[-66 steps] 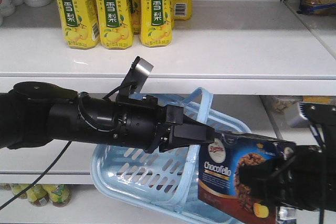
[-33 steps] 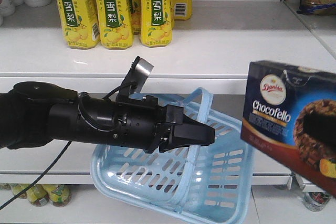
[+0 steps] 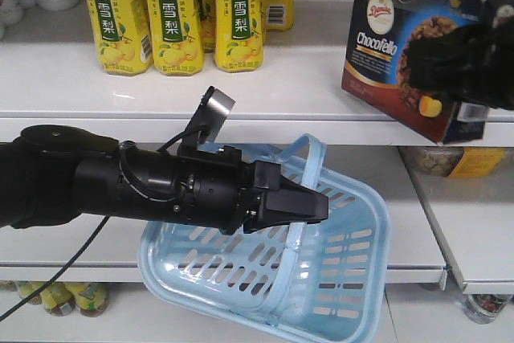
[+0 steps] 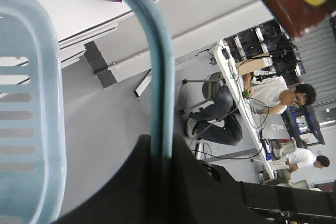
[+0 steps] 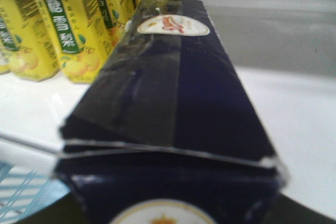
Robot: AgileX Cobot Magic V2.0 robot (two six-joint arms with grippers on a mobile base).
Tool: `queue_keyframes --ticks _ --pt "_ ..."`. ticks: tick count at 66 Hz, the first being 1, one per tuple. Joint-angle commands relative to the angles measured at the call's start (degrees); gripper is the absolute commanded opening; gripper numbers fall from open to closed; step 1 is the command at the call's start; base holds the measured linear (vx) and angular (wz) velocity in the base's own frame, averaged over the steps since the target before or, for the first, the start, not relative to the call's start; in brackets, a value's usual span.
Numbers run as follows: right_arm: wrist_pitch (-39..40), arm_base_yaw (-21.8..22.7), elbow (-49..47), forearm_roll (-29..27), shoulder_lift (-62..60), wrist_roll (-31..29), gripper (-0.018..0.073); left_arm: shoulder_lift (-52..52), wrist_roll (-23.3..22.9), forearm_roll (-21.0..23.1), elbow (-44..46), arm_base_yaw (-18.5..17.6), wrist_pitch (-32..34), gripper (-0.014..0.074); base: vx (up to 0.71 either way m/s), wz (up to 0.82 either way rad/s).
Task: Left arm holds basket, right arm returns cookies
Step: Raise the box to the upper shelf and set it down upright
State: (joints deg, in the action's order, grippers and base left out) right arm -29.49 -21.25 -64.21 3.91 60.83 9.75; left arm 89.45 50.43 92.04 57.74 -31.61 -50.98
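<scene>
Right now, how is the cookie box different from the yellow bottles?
The box is dark navy; the bottles are yellow. The box is tilted, held by the right arm; the bottles stand upright on the shelf. Both are up at that same shelf.

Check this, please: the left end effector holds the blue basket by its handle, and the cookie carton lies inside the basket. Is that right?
Not quite. The cookie carton is not inside the basket; the right end effector holds it up by the upper shelf. The front view shows this.
</scene>
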Motion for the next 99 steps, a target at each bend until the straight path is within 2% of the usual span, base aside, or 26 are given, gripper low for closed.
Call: queue_keyframes --ticks 1,6,14,27,37,57,67,82,89,99 --pt "8.03 0.38 -5.47 3.54 2.87 0.02 0.0153 -2.91 1.22 5.34 2.29 0.03 -0.95 -0.0006 0.00 0.00" --pt "7.65 2.80 -7.99 3.80 5.54 1.66 0.0153 -2.91 1.22 5.34 2.29 0.03 -0.95 -0.0006 0.00 0.00" --pt "9.16 9.11 -9.32 3.76 7.57 5.08 0.0153 -2.91 1.22 5.34 2.29 0.03 -0.95 -0.0006 0.00 0.00" --pt "14.64 15.25 -9.25 4.03 10.62 0.84 0.0155 -2.91 1.22 5.34 2.29 0.03 -0.95 -0.0006 0.00 0.00" --pt "19.02 18.81 -9.25 3.95 15.08 0.82 0.0157 -2.91 1.22 5.34 2.29 0.03 -0.95 -0.0006 0.00 0.00" --pt "25.24 19.49 -9.25 4.03 22.04 -0.73 0.0198 -2.91 1.22 5.34 2.29 0.03 -0.95 -0.0006 0.00 0.00" --pt "25.04 19.50 -9.25 4.03 22.94 -0.79 0.0300 -2.91 1.22 5.34 2.29 0.03 -0.95 -0.0006 0.00 0.00" --pt "24.59 19.50 -9.25 3.96 22.24 -0.95 0.0517 -2.91 1.22 5.34 2.29 0.03 -0.95 -0.0006 0.00 0.00" --pt "23.51 19.50 -9.25 3.82 21.61 -0.57 0.0566 -2.91 1.22 5.34 2.29 0.03 -0.95 -0.0006 0.00 0.00" --pt "20.49 19.50 -9.25 4.04 19.94 -0.86 0.0573 -2.91 1.22 5.34 2.29 0.03 -0.95 -0.0006 0.00 0.00"
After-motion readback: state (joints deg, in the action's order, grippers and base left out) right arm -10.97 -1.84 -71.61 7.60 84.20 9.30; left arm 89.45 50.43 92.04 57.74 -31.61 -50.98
